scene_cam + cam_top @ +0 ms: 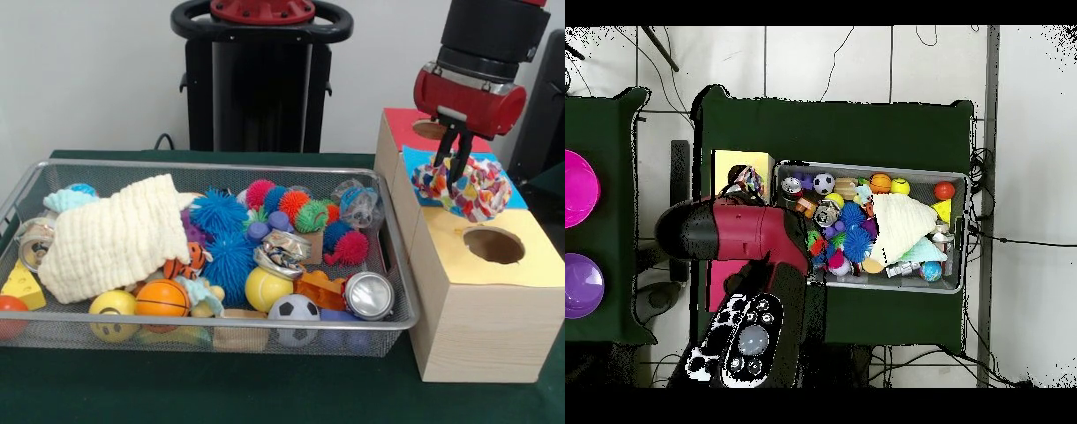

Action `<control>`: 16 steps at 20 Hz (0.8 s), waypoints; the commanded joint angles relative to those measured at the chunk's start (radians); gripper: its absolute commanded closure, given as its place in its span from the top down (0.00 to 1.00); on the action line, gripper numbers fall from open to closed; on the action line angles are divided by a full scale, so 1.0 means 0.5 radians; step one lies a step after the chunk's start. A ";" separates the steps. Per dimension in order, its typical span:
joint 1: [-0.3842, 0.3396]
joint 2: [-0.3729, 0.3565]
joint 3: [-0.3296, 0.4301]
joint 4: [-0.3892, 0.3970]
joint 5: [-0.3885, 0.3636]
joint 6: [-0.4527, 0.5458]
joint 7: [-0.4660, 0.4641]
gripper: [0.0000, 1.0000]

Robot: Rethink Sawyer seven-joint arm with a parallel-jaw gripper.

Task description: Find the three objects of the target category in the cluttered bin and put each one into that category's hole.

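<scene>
My gripper (456,170) is shut on a white cloth (465,187) printed with small coloured patches. It holds the bunched cloth over the blue-panelled box top (417,160), just behind the yellow-panelled round hole (493,245) of the nearest pale wood box. In the overhead view the cloth (747,181) shows at the edge of the yellow panel (735,163), with my arm (745,232) covering the boxes behind. The silver wire mesh bin (221,326) sits left of the boxes in the front view, and right of them in the overhead view (955,285). No other printed cloth shows in it.
A cream waffle cloth (115,235) lies over the bin's left half. Spiky balls (219,212), a yellow ball (267,289), a small soccer ball (294,309), a can (368,295) and toys fill the bin. A red-panelled box (408,123) stands behind the blue one. A pink bowl and a purple bowl sit aside.
</scene>
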 commanded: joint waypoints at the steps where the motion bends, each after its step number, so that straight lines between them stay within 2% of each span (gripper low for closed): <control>1: 0.040 0.120 0.093 -0.031 0.061 0.158 0.295 0.00; 6: 0.034 0.117 0.082 0.000 0.068 0.121 0.293 0.00; 16: 0.107 0.240 0.061 -0.067 0.141 0.043 0.394 0.00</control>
